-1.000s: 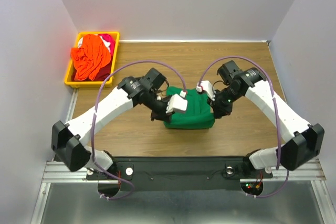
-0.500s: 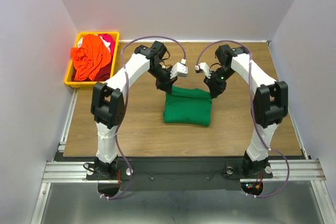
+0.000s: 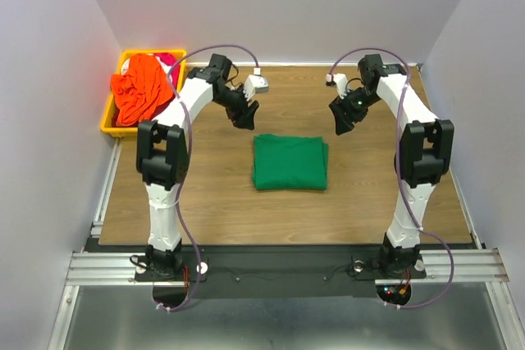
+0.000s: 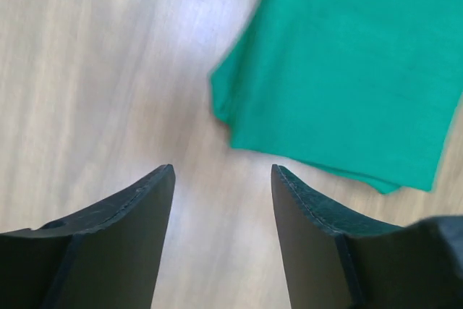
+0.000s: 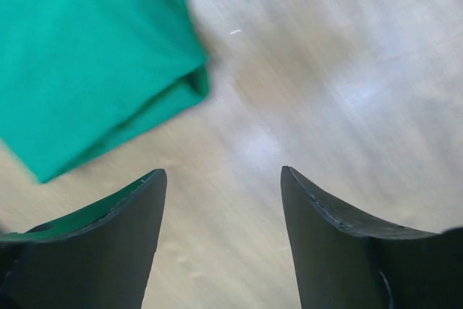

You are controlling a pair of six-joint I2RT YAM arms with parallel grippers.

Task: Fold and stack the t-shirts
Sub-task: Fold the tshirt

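Left claw (image 4: 222,170), right claw (image 5: 223,171) hover beyond green t-shirt (image 3: 289,161).

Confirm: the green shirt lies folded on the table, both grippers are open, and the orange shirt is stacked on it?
No. The top view shows the orange shirt in the yellow bin, not on the green shirt. The rest is right.

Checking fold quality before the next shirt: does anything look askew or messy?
Nothing serious. The green t-shirt lies folded flat, its layers slightly offset at one corner. The orange t-shirt sits crumpled, unfolded, in the yellow bin.
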